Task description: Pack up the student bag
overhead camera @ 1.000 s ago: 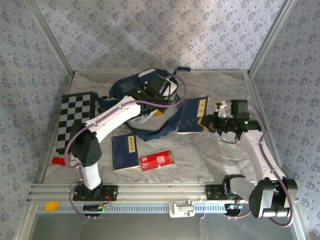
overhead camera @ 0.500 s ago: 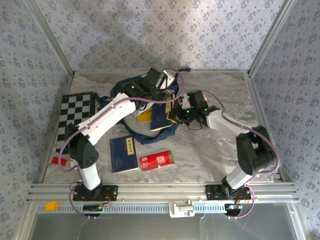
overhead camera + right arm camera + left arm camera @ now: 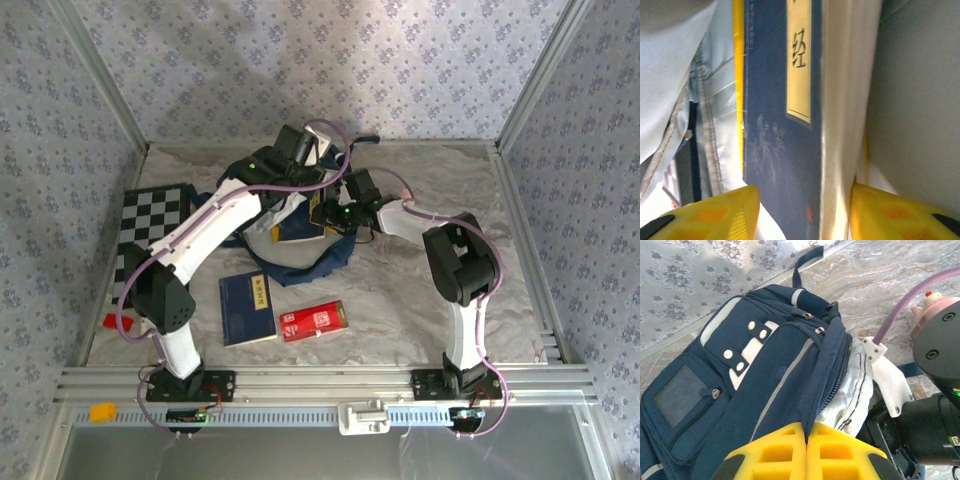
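Your left gripper [image 3: 806,434] has its yellow pads pressed together. The backpack [image 3: 765,370] opening rim runs straight into them, so it looks pinched there, with the white lining showing beside the zipper. The backpack lies at the back middle of the table [image 3: 420,290], front pockets up, mouth facing your right arm.

Your right gripper [image 3: 805,202] is at that mouth with its fingers apart. A dark blue book [image 3: 775,125] with a yellow label sits between them, against the pale lining. Can't tell whether the fingers press on it.

On the table in front of the backpack are a second blue book [image 3: 247,307] and, just beside it, a red box [image 3: 313,320]. The checkerboard [image 3: 150,240] lies at the left edge.
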